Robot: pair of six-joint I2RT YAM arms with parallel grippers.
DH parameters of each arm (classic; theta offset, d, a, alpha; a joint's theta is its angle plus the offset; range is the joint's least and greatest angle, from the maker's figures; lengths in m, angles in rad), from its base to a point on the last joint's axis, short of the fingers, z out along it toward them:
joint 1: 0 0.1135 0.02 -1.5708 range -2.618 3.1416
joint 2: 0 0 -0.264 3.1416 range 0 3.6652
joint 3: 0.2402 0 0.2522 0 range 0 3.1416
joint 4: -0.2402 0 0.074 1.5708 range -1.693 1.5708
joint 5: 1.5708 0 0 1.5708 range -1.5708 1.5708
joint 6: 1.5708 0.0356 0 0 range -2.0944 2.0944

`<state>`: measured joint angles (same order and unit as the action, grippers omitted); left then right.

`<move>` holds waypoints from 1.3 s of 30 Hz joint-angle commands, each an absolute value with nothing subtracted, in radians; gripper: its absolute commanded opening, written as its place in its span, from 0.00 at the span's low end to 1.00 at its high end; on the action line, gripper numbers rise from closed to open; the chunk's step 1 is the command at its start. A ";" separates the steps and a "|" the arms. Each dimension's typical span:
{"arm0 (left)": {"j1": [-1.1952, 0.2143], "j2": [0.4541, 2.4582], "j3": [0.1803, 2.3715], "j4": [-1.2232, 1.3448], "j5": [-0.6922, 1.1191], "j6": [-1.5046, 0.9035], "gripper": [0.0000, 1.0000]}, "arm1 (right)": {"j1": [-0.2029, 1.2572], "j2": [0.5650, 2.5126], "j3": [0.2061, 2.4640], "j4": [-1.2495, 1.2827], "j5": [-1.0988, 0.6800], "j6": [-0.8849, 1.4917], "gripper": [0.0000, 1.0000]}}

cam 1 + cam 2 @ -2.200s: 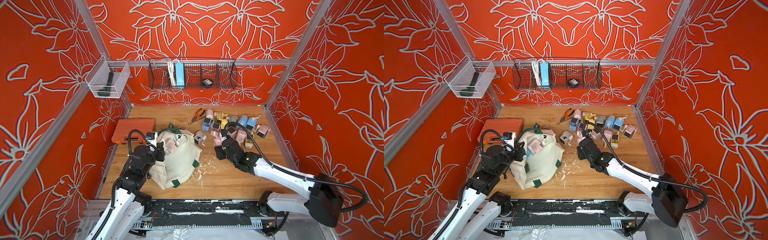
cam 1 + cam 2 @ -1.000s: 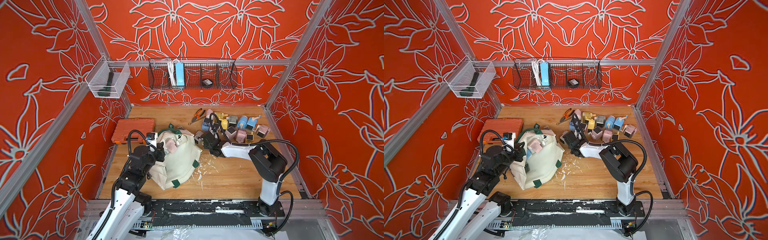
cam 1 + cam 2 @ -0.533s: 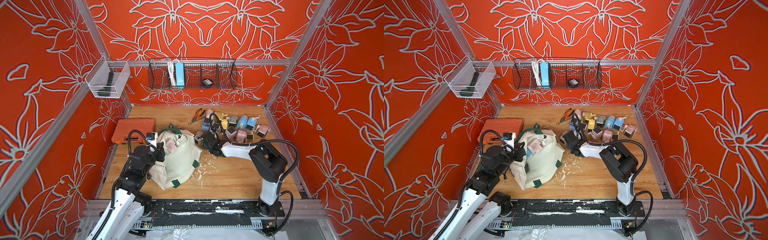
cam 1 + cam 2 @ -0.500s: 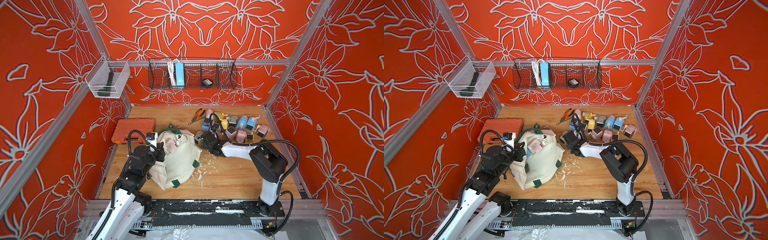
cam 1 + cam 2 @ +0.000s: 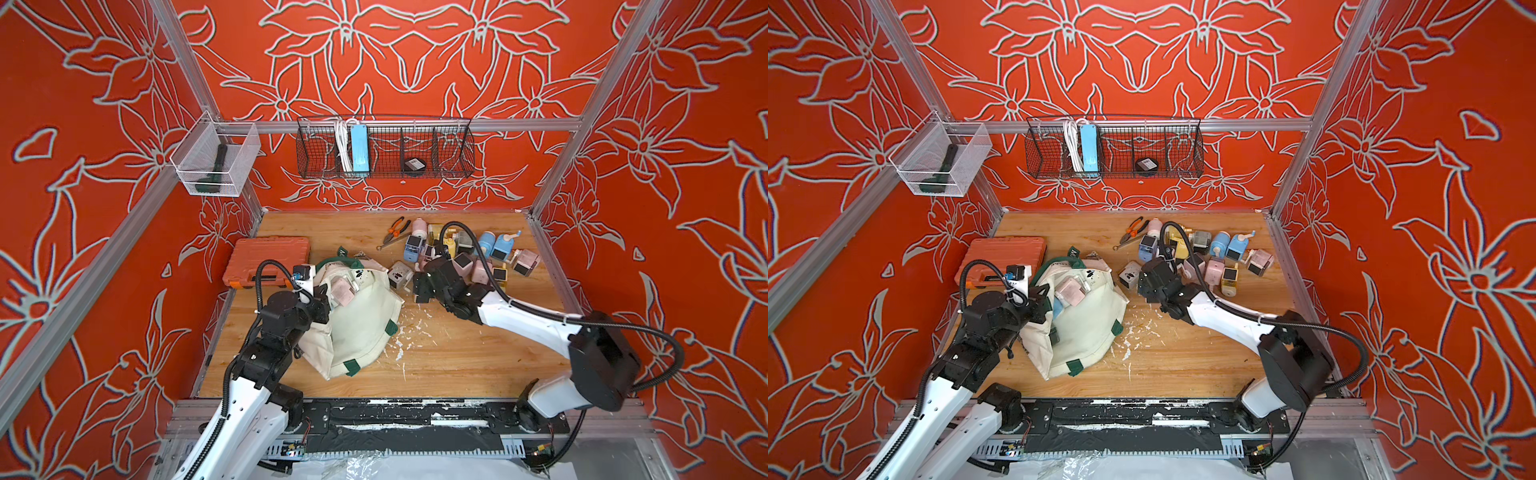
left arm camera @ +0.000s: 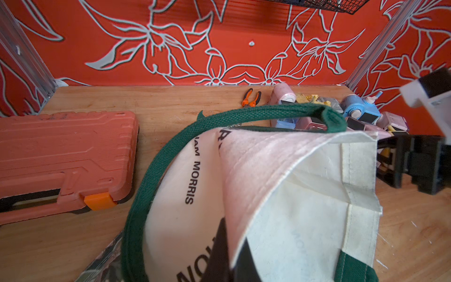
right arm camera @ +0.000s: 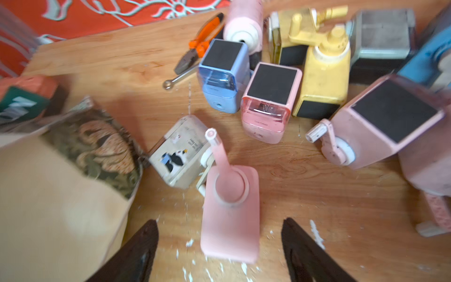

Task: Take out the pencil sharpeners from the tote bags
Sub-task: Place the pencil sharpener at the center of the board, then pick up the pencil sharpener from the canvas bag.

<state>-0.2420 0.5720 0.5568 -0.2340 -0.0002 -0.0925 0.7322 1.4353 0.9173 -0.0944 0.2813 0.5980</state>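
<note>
Squarely between right jaws: pink sharpener point(image 7: 229, 214).

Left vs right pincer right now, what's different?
The left pincer is shut, clamping the rim of the tote bag; the right pincer is open, holding nothing. Left sits at the bag mouth; right hovers over a pink sharpener lying on the table. Both have dark fingers.

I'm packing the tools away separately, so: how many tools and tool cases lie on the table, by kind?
Orange tool case: 1
Pliers: 1
Spanner: 1
Total: 3
</note>
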 commanded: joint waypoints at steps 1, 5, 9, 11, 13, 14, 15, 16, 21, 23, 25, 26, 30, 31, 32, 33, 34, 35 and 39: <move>-0.236 0.561 0.552 -0.187 0.002 -0.086 0.00 | 0.730 1.330 0.882 -0.138 0.147 0.489 0.79; -0.237 0.557 0.552 -0.187 -0.005 -0.086 0.00 | 0.772 1.227 0.919 -0.230 -0.021 0.458 0.74; -0.235 0.558 0.552 -0.187 0.000 -0.086 0.00 | 0.936 1.170 0.926 -0.197 -0.048 0.360 0.72; -0.237 0.561 0.552 -0.188 0.000 -0.086 0.00 | 0.999 1.181 0.917 -0.139 -0.085 0.334 0.68; -0.236 0.561 0.552 -0.187 0.000 -0.086 0.00 | 1.039 1.222 0.915 -0.079 -0.137 0.330 0.67; -0.236 0.561 0.552 -0.189 -0.002 -0.086 0.00 | 1.056 1.246 0.927 -0.073 -0.140 0.327 0.66; -0.237 0.560 0.552 -0.189 -0.002 -0.087 0.00 | 1.073 1.278 0.943 -0.068 -0.138 0.311 0.66; -0.237 0.559 0.552 -0.189 -0.002 -0.087 0.00 | 1.089 1.311 0.954 -0.052 -0.133 0.292 0.66; -0.237 0.561 0.553 -0.190 -0.002 -0.087 0.00 | 1.103 1.484 1.007 0.042 -0.109 0.223 0.65; -0.237 0.561 0.552 -0.190 -0.003 -0.087 0.00 | 1.103 1.561 1.056 0.043 -0.102 0.190 0.66; -0.236 0.559 0.552 -0.190 -0.003 -0.087 0.00 | 1.103 1.647 1.103 0.055 -0.068 0.167 0.68; -0.237 0.561 0.552 -0.190 -0.003 -0.087 0.00 | 1.103 1.681 1.126 0.059 -0.055 0.157 0.71; -0.238 0.563 0.552 -0.191 -0.002 -0.089 0.00 | 1.101 1.805 1.184 0.142 0.049 0.118 0.83; -0.237 0.564 0.554 -0.193 -0.004 -0.090 0.00 | 1.101 1.826 1.186 0.180 0.063 0.096 0.85; -0.237 0.563 0.554 -0.193 -0.005 -0.091 0.00 | 1.101 1.845 1.185 0.219 0.080 0.082 0.87; -0.237 0.563 0.554 -0.193 -0.005 -0.091 0.00 | 1.098 1.870 1.188 0.256 0.101 0.073 0.90; -0.236 0.561 0.552 -0.192 -0.006 -0.091 0.00 | 1.093 1.889 1.195 0.277 0.112 0.066 0.91; -0.236 0.560 0.552 -0.192 -0.005 -0.091 0.00 | 1.089 1.914 1.207 0.291 0.115 0.057 0.92; -0.237 0.563 0.552 -0.192 -0.002 -0.089 0.00 | 1.076 1.995 1.255 0.323 0.135 -0.020 0.95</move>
